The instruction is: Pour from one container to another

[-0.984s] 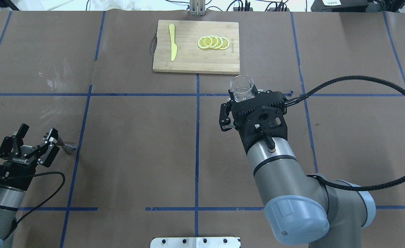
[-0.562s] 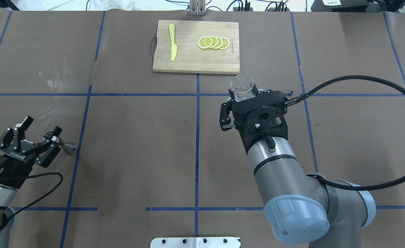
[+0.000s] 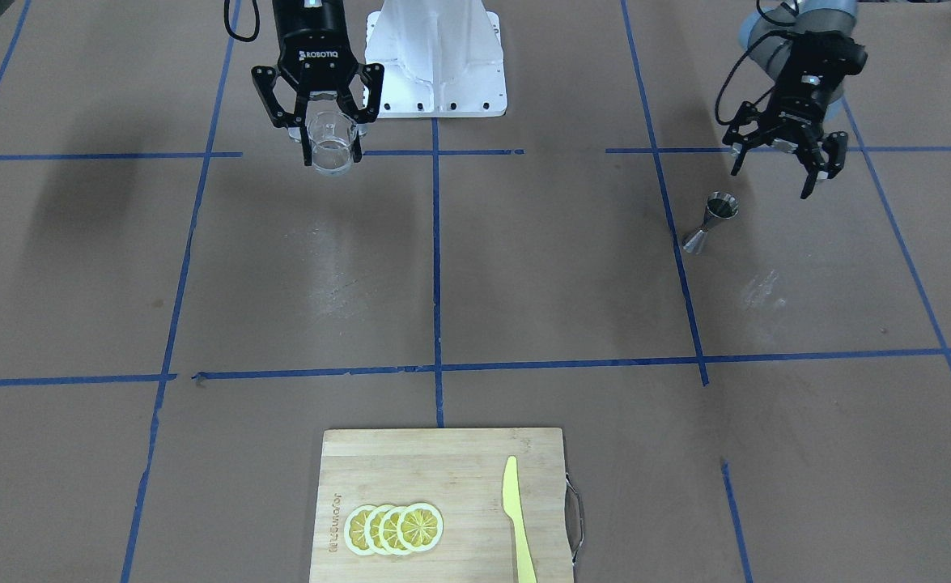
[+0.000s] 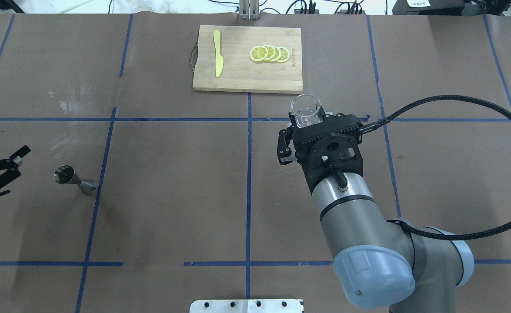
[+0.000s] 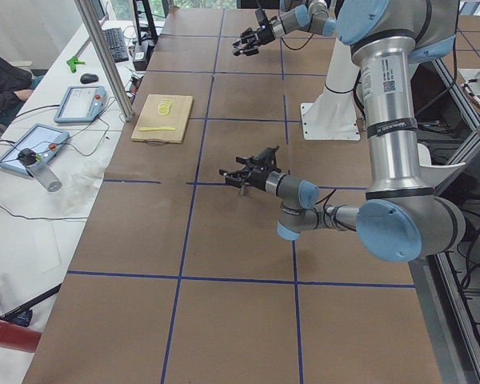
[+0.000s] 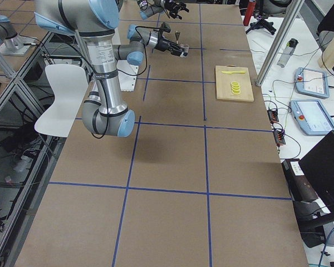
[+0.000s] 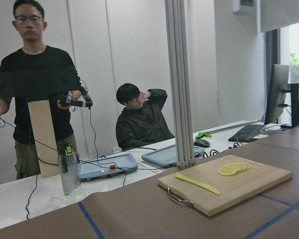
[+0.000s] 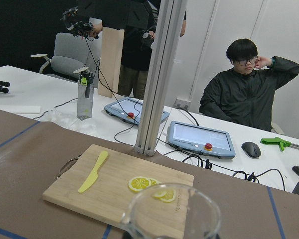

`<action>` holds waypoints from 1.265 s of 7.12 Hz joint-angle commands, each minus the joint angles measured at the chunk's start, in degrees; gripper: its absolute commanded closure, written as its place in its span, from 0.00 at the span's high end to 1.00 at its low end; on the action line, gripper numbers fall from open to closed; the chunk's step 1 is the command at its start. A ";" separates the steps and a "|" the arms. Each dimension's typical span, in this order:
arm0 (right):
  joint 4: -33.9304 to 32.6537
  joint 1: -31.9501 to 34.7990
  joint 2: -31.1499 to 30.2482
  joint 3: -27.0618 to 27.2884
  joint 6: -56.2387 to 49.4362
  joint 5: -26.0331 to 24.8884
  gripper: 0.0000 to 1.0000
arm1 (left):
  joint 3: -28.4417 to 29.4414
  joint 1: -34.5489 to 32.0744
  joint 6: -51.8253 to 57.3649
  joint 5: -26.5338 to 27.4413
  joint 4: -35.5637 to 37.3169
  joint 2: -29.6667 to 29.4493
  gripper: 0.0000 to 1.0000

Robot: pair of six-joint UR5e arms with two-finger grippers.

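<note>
A clear glass beaker (image 3: 331,146) hangs upright above the table, with my right gripper (image 3: 332,154) shut on it. From overhead the beaker (image 4: 306,112) sticks out just beyond the right wrist, a little short of the cutting board. Its rim (image 8: 172,211) fills the bottom of the right wrist view. A small steel jigger (image 3: 710,220) stands alone on the table at my left side (image 4: 75,179). My left gripper (image 3: 770,182) hovers open and empty, off to the jigger's outer side and apart from it.
A bamboo cutting board (image 4: 247,78) lies at the far middle of the table with lemon slices (image 4: 269,54) and a yellow knife (image 4: 217,52) on it. The white robot base plate (image 3: 435,57) sits between the arms. People (image 7: 139,119) are beyond the table's far edge.
My left gripper has drawn back leftward, away from the jigger, which stays standing in place. The right arm and beaker have not moved.
</note>
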 commanded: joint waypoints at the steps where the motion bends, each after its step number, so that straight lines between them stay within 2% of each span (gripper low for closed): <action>1: 0.09 0.00 -0.06 -0.08 0.00 0.00 0.00 | 2.53 -11.14 3.46 -13.46 4.27 0.35 1.00; 3: 0.00 0.00 -0.15 -0.08 0.00 0.00 0.00 | 2.27 -23.16 4.78 -26.81 18.18 -0.61 1.00; 4: 0.00 0.00 -0.15 -0.08 0.00 0.00 0.00 | 2.18 -28.01 8.62 -30.45 25.48 -2.88 1.00; 6: 0.00 0.00 -0.24 -0.16 0.00 0.00 0.00 | 2.18 -33.57 13.11 -30.83 41.55 -6.22 1.00; 7: 0.00 0.00 -0.24 -0.60 0.18 0.00 0.00 | 1.75 -37.60 17.49 -31.79 52.69 -9.03 1.00; 8: 0.09 0.00 -0.24 -0.78 0.18 0.00 0.00 | 1.74 -41.21 19.45 -36.93 65.51 -12.97 1.00; 9: 0.09 0.00 -0.24 -0.87 0.18 0.00 0.00 | 1.74 -43.94 22.43 -38.64 74.94 -15.27 1.00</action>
